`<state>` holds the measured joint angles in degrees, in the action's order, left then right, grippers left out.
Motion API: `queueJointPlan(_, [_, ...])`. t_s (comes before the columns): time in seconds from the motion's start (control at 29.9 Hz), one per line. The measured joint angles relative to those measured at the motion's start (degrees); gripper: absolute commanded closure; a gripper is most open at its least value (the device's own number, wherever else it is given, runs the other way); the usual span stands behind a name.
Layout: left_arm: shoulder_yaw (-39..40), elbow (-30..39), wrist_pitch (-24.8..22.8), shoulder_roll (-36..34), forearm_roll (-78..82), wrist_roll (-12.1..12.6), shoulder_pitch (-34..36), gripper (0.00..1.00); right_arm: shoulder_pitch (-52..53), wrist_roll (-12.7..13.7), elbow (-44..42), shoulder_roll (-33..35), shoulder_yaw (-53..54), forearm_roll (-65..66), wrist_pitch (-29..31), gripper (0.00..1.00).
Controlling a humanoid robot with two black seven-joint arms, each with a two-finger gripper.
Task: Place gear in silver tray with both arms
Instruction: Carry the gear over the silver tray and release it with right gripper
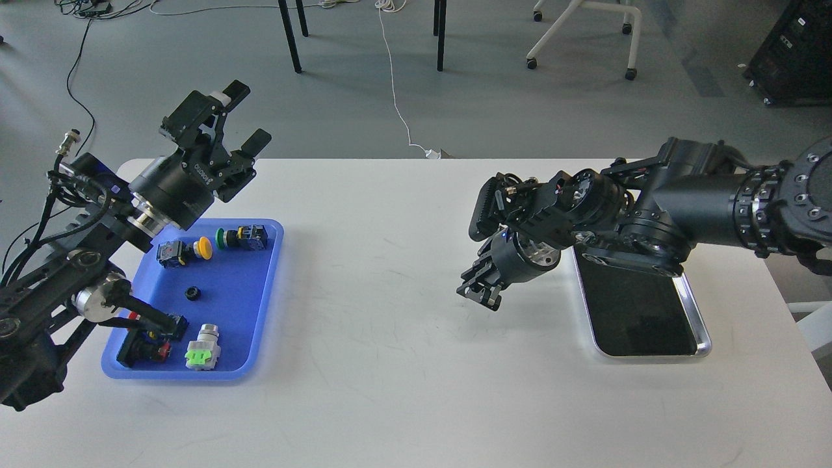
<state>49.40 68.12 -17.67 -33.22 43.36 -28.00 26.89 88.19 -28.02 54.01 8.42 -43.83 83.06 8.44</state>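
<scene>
The left gripper (242,118) was raised above the far edge of the blue tray (268,286), its two black fingers spread wide and holding nothing. The right gripper (480,290) pointed down over the matte white table (390,390); whether its fingers were spread or pressed together could not be told. The silver tray (699,325), rectangular with rounded corners, a shiny raised rim and dark mirror-like bottom, lay on the right, partly under the right arm. The blue plastic tray held a yellow-capped button (203,247), a green-capped switch (242,236), a small black ring (192,293) and a silver-and-green part (204,349).
</scene>
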Motion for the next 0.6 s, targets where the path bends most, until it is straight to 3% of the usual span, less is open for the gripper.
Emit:
queueJointPlan(0.37, [-0.17,0.0,-0.08,0.81,-0.03,0.0,0.42,0.02,-0.75,0.02,-0.17,18.49,-0.02,-0.1,-0.11,0.85])
queueJointPlan(0.6, [-0.44,-0.02,0.0,1.8,0.02,0.0,0.44,0.02,-6.92,0.03,-2.89,23.37,-0.02,0.04,-0.89,0.85])
